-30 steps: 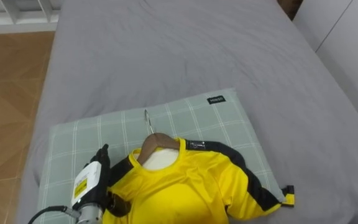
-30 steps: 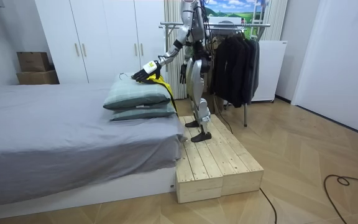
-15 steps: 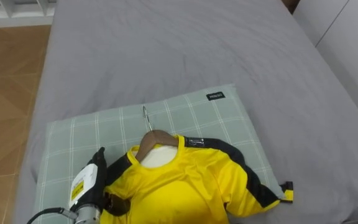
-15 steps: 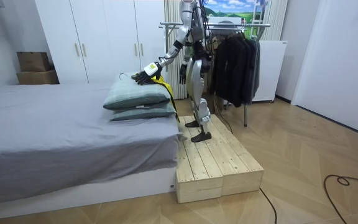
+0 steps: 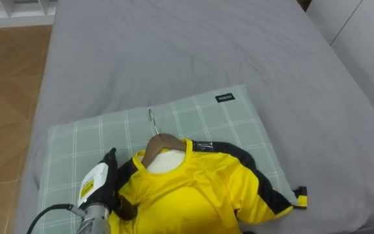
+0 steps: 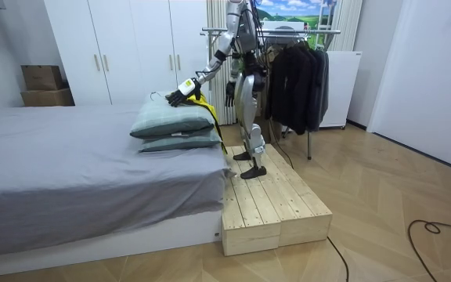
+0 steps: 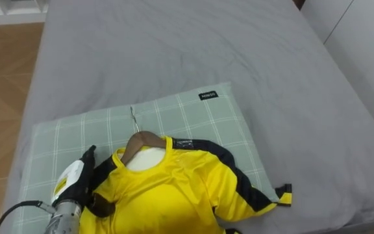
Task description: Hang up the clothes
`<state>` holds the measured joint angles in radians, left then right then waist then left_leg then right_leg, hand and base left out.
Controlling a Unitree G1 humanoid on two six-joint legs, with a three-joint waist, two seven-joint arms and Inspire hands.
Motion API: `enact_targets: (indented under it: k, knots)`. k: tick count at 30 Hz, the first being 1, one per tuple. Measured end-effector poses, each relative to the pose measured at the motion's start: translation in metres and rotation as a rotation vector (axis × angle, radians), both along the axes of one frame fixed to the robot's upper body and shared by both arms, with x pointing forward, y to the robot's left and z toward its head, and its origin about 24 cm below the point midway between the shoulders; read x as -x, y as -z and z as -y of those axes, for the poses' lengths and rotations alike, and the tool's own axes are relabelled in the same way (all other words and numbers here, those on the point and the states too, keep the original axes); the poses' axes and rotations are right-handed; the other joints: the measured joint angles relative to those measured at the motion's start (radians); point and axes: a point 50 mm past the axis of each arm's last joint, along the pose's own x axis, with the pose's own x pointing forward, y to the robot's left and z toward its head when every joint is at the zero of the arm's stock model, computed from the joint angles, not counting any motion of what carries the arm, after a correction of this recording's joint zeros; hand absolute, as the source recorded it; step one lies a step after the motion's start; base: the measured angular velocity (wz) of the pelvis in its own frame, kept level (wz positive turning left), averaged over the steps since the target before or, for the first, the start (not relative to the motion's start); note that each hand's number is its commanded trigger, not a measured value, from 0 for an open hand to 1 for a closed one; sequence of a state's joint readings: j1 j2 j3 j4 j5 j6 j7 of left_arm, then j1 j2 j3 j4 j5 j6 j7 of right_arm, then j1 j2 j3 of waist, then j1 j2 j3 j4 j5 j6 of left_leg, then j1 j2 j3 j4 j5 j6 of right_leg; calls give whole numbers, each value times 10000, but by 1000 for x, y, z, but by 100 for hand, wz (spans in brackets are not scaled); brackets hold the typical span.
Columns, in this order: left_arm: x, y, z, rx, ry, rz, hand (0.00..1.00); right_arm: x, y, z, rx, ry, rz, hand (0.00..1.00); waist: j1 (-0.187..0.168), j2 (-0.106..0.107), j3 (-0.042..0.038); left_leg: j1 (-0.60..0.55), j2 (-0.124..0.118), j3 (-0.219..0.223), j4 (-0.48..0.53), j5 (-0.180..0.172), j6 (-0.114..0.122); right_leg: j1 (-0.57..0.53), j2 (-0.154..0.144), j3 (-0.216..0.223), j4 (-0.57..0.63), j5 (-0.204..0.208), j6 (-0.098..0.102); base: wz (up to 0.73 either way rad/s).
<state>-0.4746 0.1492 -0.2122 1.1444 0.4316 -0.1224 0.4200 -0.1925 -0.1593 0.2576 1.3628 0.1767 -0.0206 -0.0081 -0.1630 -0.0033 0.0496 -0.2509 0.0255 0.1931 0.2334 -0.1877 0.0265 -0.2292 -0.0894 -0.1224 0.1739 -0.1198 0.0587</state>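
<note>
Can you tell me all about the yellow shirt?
The yellow shirt is a smooth sports jersey with black stripes along shoulders and sleeves. It sits on a wooden hanger, whose metal hook pokes out of the neck. It lies flat on a green checked pillow on the grey bed, one sleeve reaching the pillow's right edge. The robot's left hand rests at the shoulder on the robot's left.

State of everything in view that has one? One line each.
Yellow shirt: on hanger, lying on pillow, not hung.
Hanger: in the collar, hook free.
Pillow: stacked on a second pillow.
Left hand: at shirt's shoulder, open.
Right hand: down at robot's side.
Wardrobe doors: shut.
Rack: dark clothes hanging.
</note>
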Motion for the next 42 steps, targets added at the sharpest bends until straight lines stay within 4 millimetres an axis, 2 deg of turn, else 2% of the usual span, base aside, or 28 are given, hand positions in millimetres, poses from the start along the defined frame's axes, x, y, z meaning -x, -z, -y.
enact_targets:
  k: [11, 18, 24, 27, 33, 34, 37, 39, 42]
  knots:
    - [1, 4, 1, -837, 985, -757, 0, -9, -3, -2, -61, -433, 122, 0, -217, -11, 34, -2, 9, -11, 62, 0, 0, -16, -6, -26, 145, -1, 1, 1]
    - [-9, -2, 14, -2470, 2567, -980, 0, -14, -4, -2, 2, -529, 217, 0, -254, 107, 81, -175, 33, 1, 261, 5, 9, -107, -10, -31, 219, 4, -7, 0]
    - [-9, -2, 15, -2789, 2648, -1098, 2, -16, -5, -3, 9, -582, 250, 0, -274, 116, 84, -183, 45, 33, 289, 35, 26, -171, -10, -7, 324, 14, -22, 0]
    - [-9, -2, 15, -2821, 2637, -1161, 16, -16, -5, -3, -4, -564, 260, 0, -260, 121, 81, -169, 55, 113, 323, 35, 26, -182, -9, 76, 332, 20, -31, -7]
    - [-9, -2, 13, -3057, 2597, -1194, 27, -16, -5, -2, -3, -543, 237, 0, -257, 147, 65, -170, 74, 149, 347, 35, 26, -270, -5, 122, 484, 22, -35, -2]
    - [-9, -2, 13, -3125, 2577, -1156, 32, -17, -6, -2, -11, -544, 254, 0, -256, 154, 61, -170, 77, 180, 358, 35, 27, -276, -4, 152, 486, 22, -35, -6]
    - [-9, -3, 9, -3285, 2529, -1153, 61, -16, -5, -2, -14, -520, 200, 0, -263, 190, 38, -157, 82, 227, 364, 41, 35, -280, 0, 194, 492, 26, -40, -3]
    - [-9, -3, 8, -3355, 2432, -1208, 100, -15, -5, -2, -41, -443, 172, 0, -266, 199, 34, -156, 96, 248, 367, 49, 37, -283, 10, 198, 493, 40, -61, 0]
    - [-9, -3, 7, -3400, 2317, -1170, 100, -15, -5, -2, -41, -403, 105, 0, -264, 198, 34, -164, 111, 252, 366, 54, 31, -293, 22, 188, 493, 46, -71, 0]
